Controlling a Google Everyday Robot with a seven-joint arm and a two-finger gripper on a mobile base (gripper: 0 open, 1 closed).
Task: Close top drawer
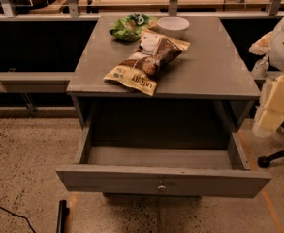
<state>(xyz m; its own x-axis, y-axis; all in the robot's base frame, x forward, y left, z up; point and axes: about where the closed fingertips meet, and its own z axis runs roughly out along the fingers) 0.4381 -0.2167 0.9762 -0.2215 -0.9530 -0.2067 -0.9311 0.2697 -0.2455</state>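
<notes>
The top drawer (163, 178) of the grey cabinet stands pulled far out toward me. Its long flat front panel has one small round metal knob (161, 188) at its centre, and its inside looks empty. My white arm (283, 38) comes in at the right edge of the camera view. My gripper (261, 64) sits beside the right edge of the cabinet top, above and behind the drawer's right side, and does not touch the drawer. No other drawers show below the open one.
On the cabinet top (214, 67) lie a brown and yellow snack bag (146, 62), a green bag (129, 27) and a white bowl (173, 25). A chair base (277, 157) stands at the right. A black post (61, 216) and a cable (6, 210) are on the floor at the lower left.
</notes>
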